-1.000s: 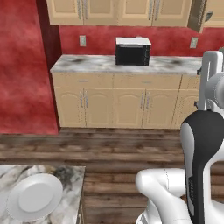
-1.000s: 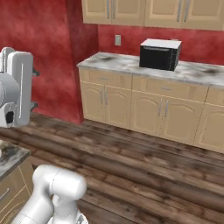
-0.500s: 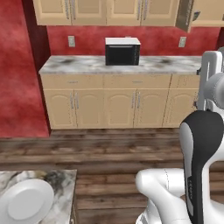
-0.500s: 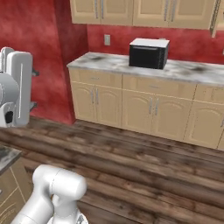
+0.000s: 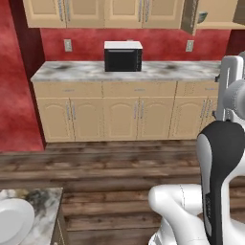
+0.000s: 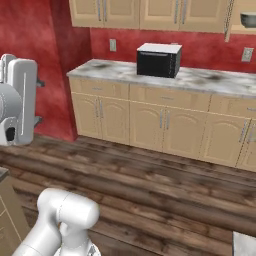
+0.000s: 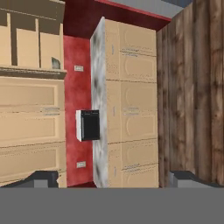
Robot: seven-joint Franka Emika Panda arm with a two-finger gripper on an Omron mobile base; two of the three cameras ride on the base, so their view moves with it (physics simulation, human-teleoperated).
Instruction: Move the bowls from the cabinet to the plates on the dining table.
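A grey-green bowl [image 6: 248,19] sits on the shelf of the open wall cabinet [image 6: 239,15] at the upper right. In the left base view the bowl [image 5: 202,17] peeks out beside the swung-open cabinet door [image 5: 189,16]. The rolled hand view shows the bowl [image 7: 55,63] far off in the cabinet [image 7: 30,48]. One pale plate [image 5: 12,226] lies on the marble dining table [image 5: 44,203] at the lower left. My gripper [image 7: 116,181] is open and empty, far from the bowl, with a fingertip [image 7: 43,178] at each lower corner.
A black microwave [image 5: 123,56] stands on the marble counter [image 5: 81,71] over tan base cabinets [image 5: 119,112]. Wooden floor [image 5: 119,162] stretches between the counter and the table. My white arm [image 5: 222,162] fills the right of the left base view. Red walls stand behind.
The whole scene has slid left in both base views, so the camera moved. The open cabinet with the bowl has come into view at the upper right. The gripper stays open.
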